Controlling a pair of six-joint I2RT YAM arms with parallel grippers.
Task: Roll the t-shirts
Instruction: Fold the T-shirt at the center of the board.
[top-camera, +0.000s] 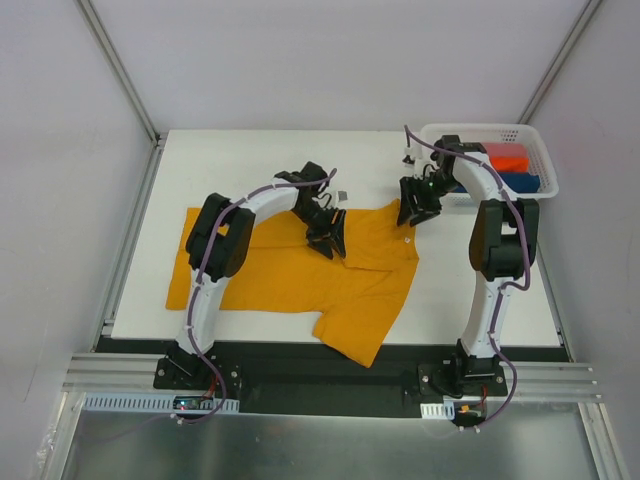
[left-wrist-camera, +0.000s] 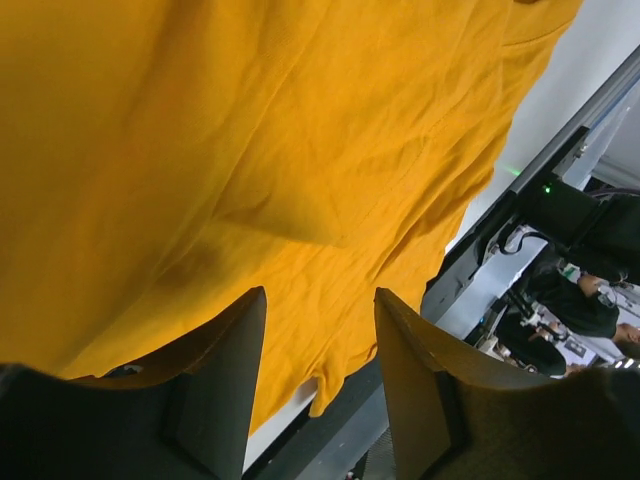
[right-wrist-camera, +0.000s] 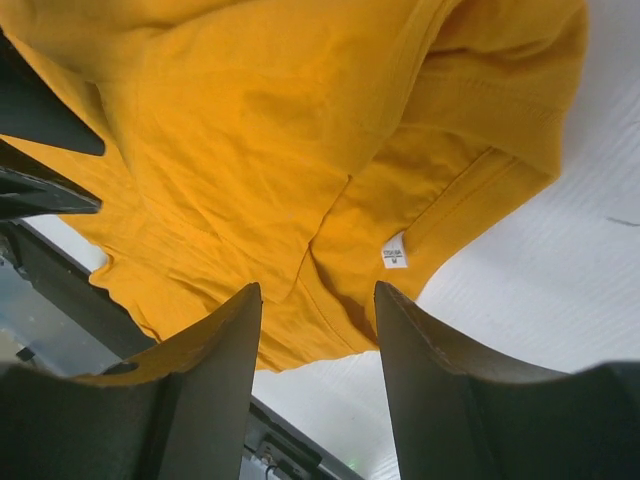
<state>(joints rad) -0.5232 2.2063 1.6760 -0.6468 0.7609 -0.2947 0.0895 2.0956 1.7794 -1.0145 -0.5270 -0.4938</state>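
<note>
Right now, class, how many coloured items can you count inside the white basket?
2: a red one farther back and a blue one in front of it, both at the basket's right end. The right arm covers the left part, so more may be hidden.

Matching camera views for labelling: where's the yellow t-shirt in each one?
Top external: t-shirt lies spread out at the centre of the picture.
Left wrist: it fills most of the picture, apart from the right edge.
Right wrist: upper left and centre, with a small white label showing.
Shared landmark: the white table shows to the shirt's right in every view.
</note>
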